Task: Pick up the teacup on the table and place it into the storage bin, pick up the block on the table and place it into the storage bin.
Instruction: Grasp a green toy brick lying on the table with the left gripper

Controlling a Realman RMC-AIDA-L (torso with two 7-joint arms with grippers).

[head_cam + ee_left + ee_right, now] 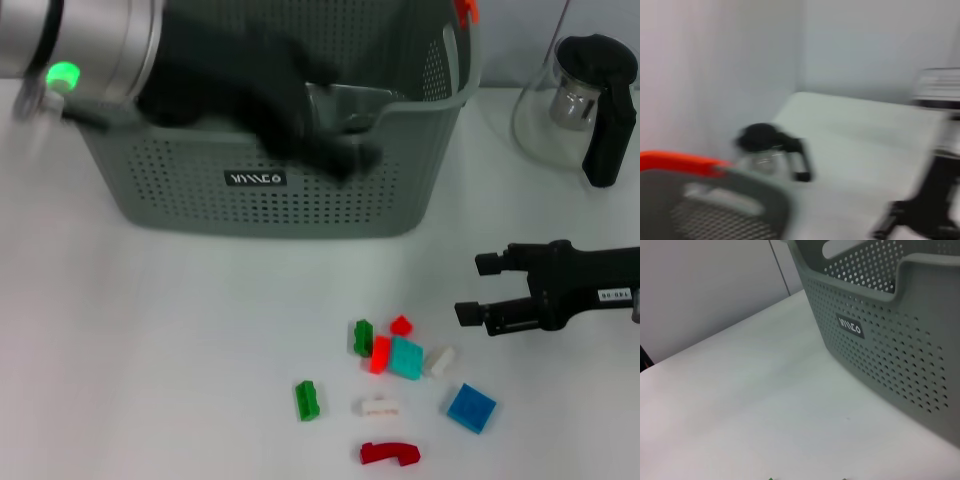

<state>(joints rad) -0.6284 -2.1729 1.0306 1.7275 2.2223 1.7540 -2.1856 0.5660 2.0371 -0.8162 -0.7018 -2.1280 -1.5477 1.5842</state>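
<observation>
The storage bin (290, 205) stands at the back of the table (150, 350), its perforated grey wall and black label facing the robot. The left gripper (320, 140) hangs blurred over the bin's interior; I cannot tell how its fingers stand or whether it carries anything. No teacup can be made out anywhere; it may be hidden inside the bin behind the arm. A glass kettle (585, 105) sits at the far right. The right gripper (478, 290) waits near the right edge, fingers parted and empty. Near it lie the small blocks (405, 358), with a white block nearest. They look light, stiff and smooth, best pinched across flat sides.
</observation>
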